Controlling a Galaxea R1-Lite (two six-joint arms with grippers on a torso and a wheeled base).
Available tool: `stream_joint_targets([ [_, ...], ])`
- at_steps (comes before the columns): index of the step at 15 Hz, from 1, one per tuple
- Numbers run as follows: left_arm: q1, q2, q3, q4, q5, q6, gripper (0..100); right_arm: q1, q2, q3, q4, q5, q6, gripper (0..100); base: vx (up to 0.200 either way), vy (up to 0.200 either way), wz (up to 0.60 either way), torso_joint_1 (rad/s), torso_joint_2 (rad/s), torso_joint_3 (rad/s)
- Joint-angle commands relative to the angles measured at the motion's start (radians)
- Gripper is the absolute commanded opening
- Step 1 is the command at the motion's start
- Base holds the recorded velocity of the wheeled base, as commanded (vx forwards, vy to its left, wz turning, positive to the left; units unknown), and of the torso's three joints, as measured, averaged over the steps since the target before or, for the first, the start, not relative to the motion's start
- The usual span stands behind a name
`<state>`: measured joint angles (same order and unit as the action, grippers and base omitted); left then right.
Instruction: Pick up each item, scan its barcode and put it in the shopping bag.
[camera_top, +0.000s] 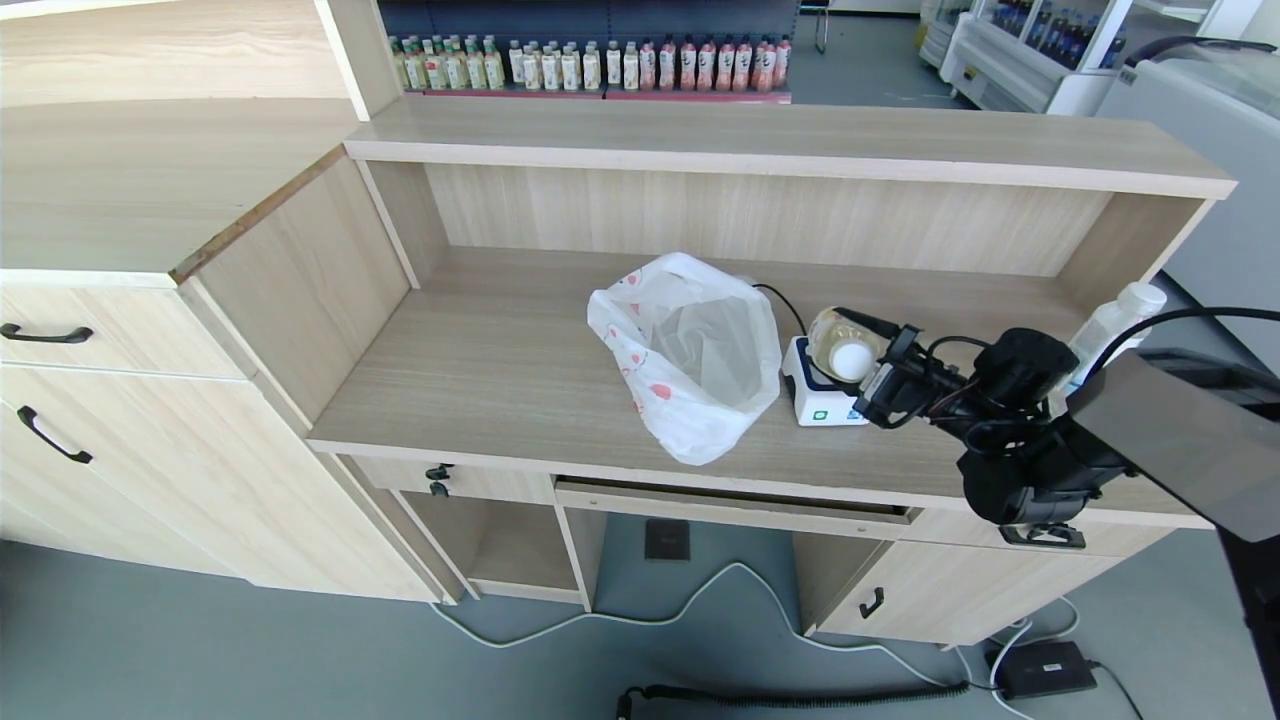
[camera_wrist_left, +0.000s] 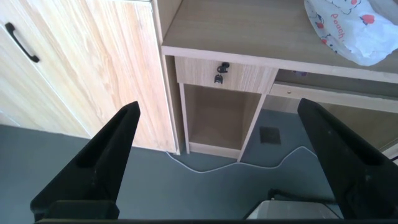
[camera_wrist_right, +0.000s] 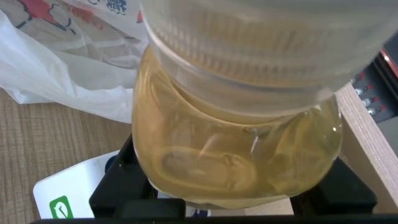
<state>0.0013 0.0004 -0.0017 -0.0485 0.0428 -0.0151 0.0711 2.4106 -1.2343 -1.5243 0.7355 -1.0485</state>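
One bottle (camera_top: 830, 342) pinched in R hand (camera_top: 858, 352) over scanner (camera_top: 818, 405), nr bag (camera_top: 690, 350); L hand (camera_wrist_left: 219, 107) spread.

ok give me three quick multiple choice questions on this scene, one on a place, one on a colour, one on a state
1. Where is the shopping bag relative to the scanner?
A) on the robot's left of it
B) on top of it
C) in a drawer

2. What colour is the cap of the bottle at the scanner?
A) red
B) white
C) black

3. The left gripper has its fingers:
A) shut on a bottle
B) shut on nothing
C) open

1 A, the bag sits on the counter beside the scanner. 2 B, the cap facing the head view is white. 3 C, the fingers stand wide apart, holding nothing.
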Motion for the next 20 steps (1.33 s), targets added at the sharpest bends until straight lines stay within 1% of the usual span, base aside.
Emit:
stream_joint_targets([
  [1,0.0,0.0,0.0,-0.001,0.0,0.0,100,0.003,0.005,-0.002,-0.001,0.001,0.001,0,0.0,0.0,0.0,0.0,0.0,0.0],
  [5,0.0,0.0,0.0,-0.001,0.0,0.0,100,-0.001,-0.002,-0.002,-0.001,0.001,0.013,0,0.0,0.0,0.0,0.0,0.0,0.0],
  [7,0.0,0.0,0.0,-0.001,0.002,0.0,100,-0.022,-0.036,0.016,-0.001,0.001,0.07,0,0.0,0.0,0.0,0.0,0.0,0.0],
  [8,0.0,0.0,0.0,-0.001,0.0,0.0,100,-0.037,-0.076,0.045,0.003,-0.001,0.125,0,0.0,0.0,0.0,0.0,0.0,0.0],
  [10,0.0,0.0,0.0,-0.001,0.0,0.0,100,-0.063,-0.186,0.093,0.01,0.001,0.285,0,0.0,0.0,0.0,0.0,0.0,0.0],
  [12,0.0,0.0,0.0,-0.001,0.0,0.0,100,-0.082,-0.403,0.183,0.084,-0.008,0.553,0,0.0,0.0,0.0,0.0,0.0,0.0],
  [13,0.0,0.0,0.0,-0.001,0.0,0.0,100,-0.096,-0.51,0.225,0.147,-0.056,0.647,0,0.0,0.0,0.0,0.0,0.0,0.0],
  [14,0.0,0.0,0.0,-0.001,0.0,0.0,100,-0.097,-0.631,0.265,0.246,-0.176,0.729,0,0.0,0.0,0.0,0.0,0.0,0.0],
  [15,0.0,0.0,0.0,-0.001,0.0,0.0,100,-0.096,-0.696,0.282,0.314,-0.246,0.785,0,0.0,0.0,0.0,0.0,0.0,0.0],
  [16,0.0,0.0,0.0,-0.001,0.0,0.0,100,-0.093,-0.814,0.294,0.473,-0.387,0.906,0,0.0,0.0,0.0,0.0,0.0,0.0],
  [17,0.0,0.0,0.0,-0.001,0.0,0.0,100,-0.093,-0.904,0.294,0.636,-0.487,0.978,0,0.0,0.0,0.0,0.0,0.0,0.0],
  [18,0.0,0.0,0.0,-0.001,0.0,0.0,100,-0.096,-0.953,0.294,0.736,-0.538,1.006,0,0.0,0.0,0.0,0.0,0.0,0.0],
  [19,0.0,0.0,0.0,-0.001,0.0,0.0,100,-0.102,-0.967,0.297,0.77,-0.562,1.021,0,0.0,0.0,0.0,0.0,0.0,0.0],
  [20,0.0,0.0,0.0,-0.001,0.0,0.0,100,-0.114,-0.97,0.306,0.771,-0.584,1.052,0,0.0,0.0,0.0,0.0,0.0,0.0],
])
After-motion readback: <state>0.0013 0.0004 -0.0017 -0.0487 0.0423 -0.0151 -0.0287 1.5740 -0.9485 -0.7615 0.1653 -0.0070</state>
